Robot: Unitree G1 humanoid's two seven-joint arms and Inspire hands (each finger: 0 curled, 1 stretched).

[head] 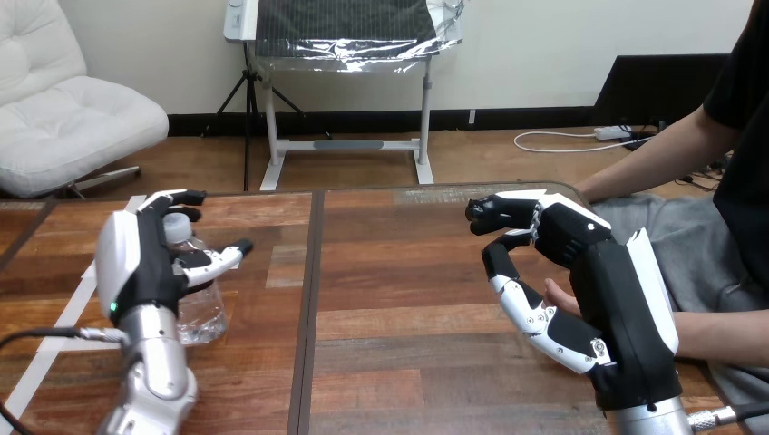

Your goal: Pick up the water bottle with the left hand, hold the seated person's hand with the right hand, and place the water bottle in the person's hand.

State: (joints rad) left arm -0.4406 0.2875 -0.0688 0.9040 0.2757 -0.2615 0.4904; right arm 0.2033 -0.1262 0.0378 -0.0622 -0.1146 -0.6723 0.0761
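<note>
At the table's (399, 362) left, the left hand (136, 267) is open round the clear water bottle (201, 304), fingers (172, 198) behind its neck and thumb (222, 258) across its front. The bottle stands upright on the wood, long axis vertical and cap up; the hand hides much of it, and what it contains is hard to make out. At the right, the right hand (589, 272) stands over the person's hand (557, 292), covering all but a sliver of it, so whether it grips that hand I cannot tell.
</note>
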